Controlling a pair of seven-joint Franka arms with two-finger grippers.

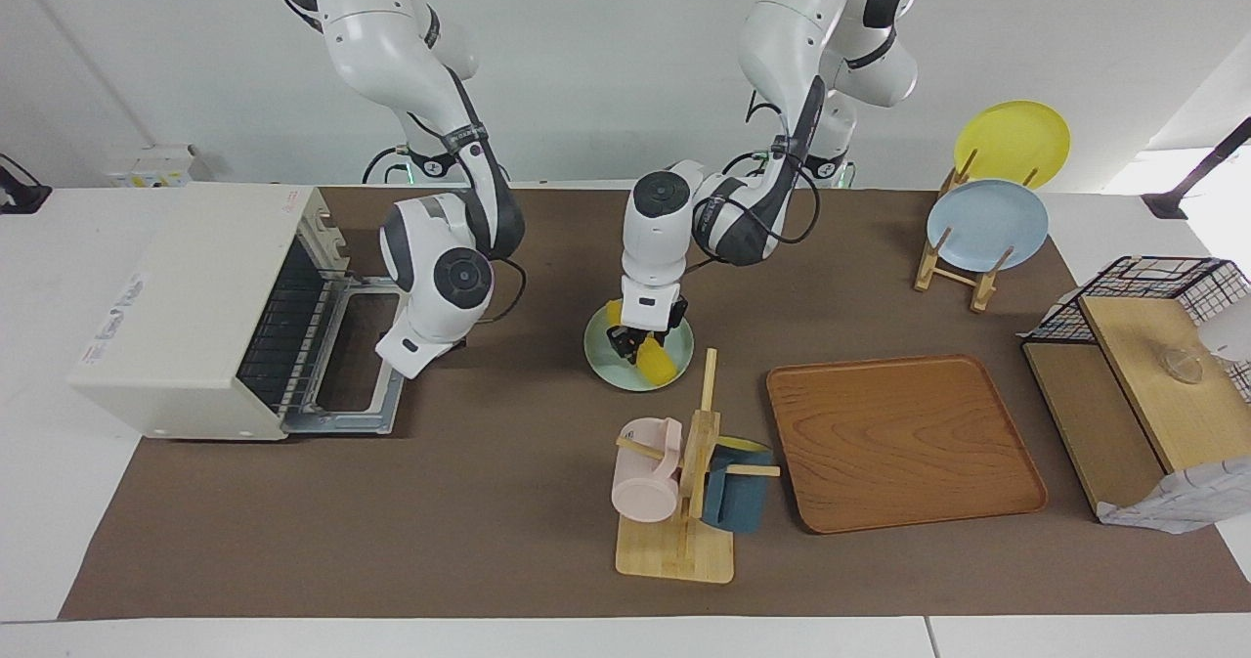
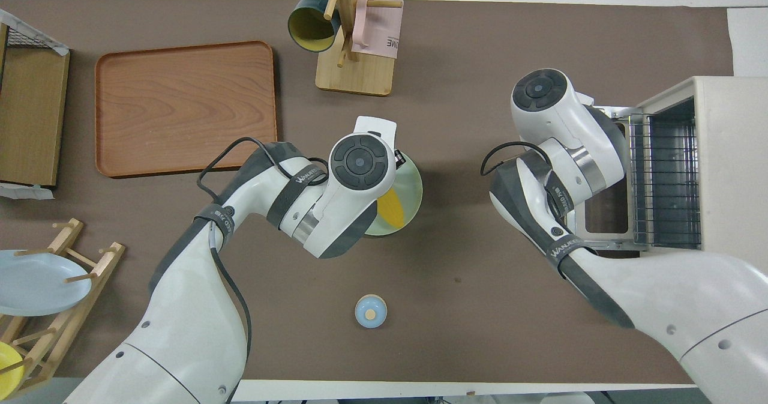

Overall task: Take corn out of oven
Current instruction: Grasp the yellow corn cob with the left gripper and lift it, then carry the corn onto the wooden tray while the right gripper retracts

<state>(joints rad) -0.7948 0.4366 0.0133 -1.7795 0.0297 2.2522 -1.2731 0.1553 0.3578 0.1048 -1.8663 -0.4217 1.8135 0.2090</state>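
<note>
While left gripper clamps corn on green plate, we read "WANUEED" on arm sleeve, "ME" on pink mug; right gripper clenched empty before open oven.

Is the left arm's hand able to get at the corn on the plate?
Yes, it looks so: the left hand is already down on the corn, closed around it on the plate, with nothing between.

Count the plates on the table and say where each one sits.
3. A yellow plate and a blue plate stand in the wooden rack at the left arm's end; a green plate lies mid-table under the corn.
</note>
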